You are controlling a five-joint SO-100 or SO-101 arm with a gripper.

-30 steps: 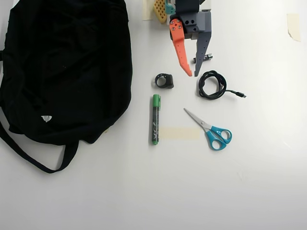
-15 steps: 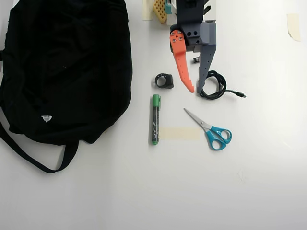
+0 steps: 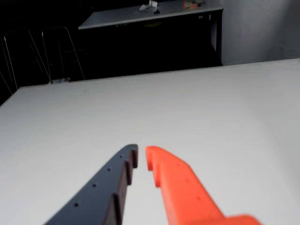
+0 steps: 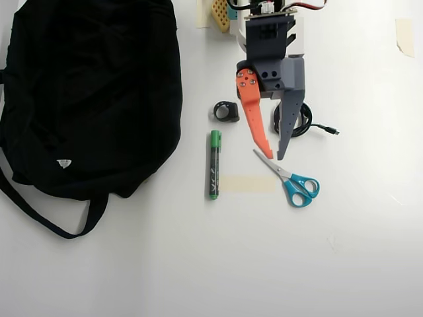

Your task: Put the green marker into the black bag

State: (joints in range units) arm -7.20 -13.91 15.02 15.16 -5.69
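Note:
The green marker (image 4: 213,165) lies flat on the white table, green cap pointing to the top of the overhead view. The black bag (image 4: 86,86) fills the left side, its strap trailing toward the bottom left. My gripper (image 4: 273,155) hovers right of the marker, fingertips over the scissors' blades. The orange finger (image 4: 254,119) and the grey finger (image 4: 289,115) stand a narrow gap apart with nothing between them. In the wrist view the gripper (image 3: 141,157) shows only bare table ahead; marker and bag are out of that view.
Blue-handled scissors (image 4: 291,178) lie right of the marker, beside a strip of beige tape (image 4: 246,183). A coiled black cable (image 4: 304,122) is partly under the gripper. A small black ring-shaped part (image 4: 227,111) sits above the marker's cap.
The gripper has moved down the overhead view, from beside the black ring and cable to over the scissors' blades. Nothing on the table has shifted.

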